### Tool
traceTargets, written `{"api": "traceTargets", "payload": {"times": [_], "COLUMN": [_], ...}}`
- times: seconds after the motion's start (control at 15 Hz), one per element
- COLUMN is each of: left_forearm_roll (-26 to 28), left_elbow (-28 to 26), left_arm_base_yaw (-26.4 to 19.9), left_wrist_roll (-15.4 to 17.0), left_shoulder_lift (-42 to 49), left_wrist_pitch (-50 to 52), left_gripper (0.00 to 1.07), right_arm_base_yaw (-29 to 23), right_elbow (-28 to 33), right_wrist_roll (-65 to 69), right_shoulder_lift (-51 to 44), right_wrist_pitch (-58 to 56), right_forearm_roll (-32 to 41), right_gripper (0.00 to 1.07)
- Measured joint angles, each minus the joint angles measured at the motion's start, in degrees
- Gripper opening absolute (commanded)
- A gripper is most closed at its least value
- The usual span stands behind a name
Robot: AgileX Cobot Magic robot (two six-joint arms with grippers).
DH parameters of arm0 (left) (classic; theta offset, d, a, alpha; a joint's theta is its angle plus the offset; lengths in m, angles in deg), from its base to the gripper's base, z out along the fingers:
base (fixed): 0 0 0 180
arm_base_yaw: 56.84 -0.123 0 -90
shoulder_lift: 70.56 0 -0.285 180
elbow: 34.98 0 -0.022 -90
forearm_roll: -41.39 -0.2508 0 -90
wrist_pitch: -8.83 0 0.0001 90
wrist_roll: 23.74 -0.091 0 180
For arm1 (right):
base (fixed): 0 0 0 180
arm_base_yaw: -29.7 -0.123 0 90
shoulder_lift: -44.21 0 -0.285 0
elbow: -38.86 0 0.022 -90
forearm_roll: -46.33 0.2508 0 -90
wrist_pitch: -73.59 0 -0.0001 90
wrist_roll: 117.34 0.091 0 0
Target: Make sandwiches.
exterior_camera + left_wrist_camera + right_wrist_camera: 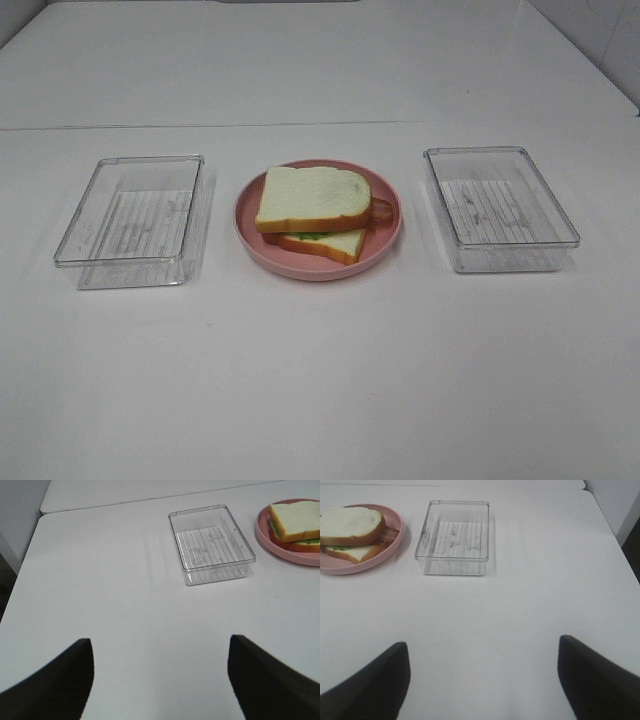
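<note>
High front view; wrist views low, oblique; all share plate (pixel 250 215).

A white tabletop (pixel 320 380) carries three things in a row. A pink round plate (pixel 250 215) sits at centre. A clear plastic box (pixel 132 220) lies at its 9 o'clock, and a second clear plastic box (pixel 500 208) at its 3 o'clock, each apart from it.
</note>
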Motion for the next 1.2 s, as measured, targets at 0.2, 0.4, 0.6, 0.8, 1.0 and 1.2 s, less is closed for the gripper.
{"api": "traceTargets", "payload": {"times": [0.2, 0.4, 0.6, 0.8, 1.0, 1.2], "left_forearm_roll": [0.0, 0.0, 0.0, 0.0, 0.0, 0.0], "left_elbow": [0.0, 0.0, 0.0, 0.0, 0.0, 0.0], "left_arm_base_yaw": [0.0, 0.0, 0.0, 0.0, 0.0, 0.0], "left_wrist_roll": [0.0, 0.0, 0.0, 0.0, 0.0, 0.0], "left_shoulder_lift": [0.0, 0.0, 0.0, 0.0, 0.0, 0.0], "left_wrist_pitch": [0.0, 0.0, 0.0, 0.0, 0.0, 0.0], "left_gripper": [0.72, 0.72, 0.72, 0.72, 0.72, 0.72], "right_arm_base_yaw": [0.0, 0.0, 0.0, 0.0, 0.0, 0.0], "right_elbow": [0.0, 0.0, 0.0, 0.0, 0.0, 0.0], "right_wrist_roll": [0.0, 0.0, 0.0, 0.0, 0.0, 0.0], "right_shoulder_lift": [0.0, 0.0, 0.0, 0.0, 0.0, 0.0], "right_wrist_pitch": [0.0, 0.0, 0.0, 0.0, 0.0, 0.0], "right_forearm_roll": [0.1, 0.1, 0.1, 0.1, 0.1, 0.1], "right_gripper": [0.76, 0.76, 0.76, 0.76, 0.76, 0.76]}}
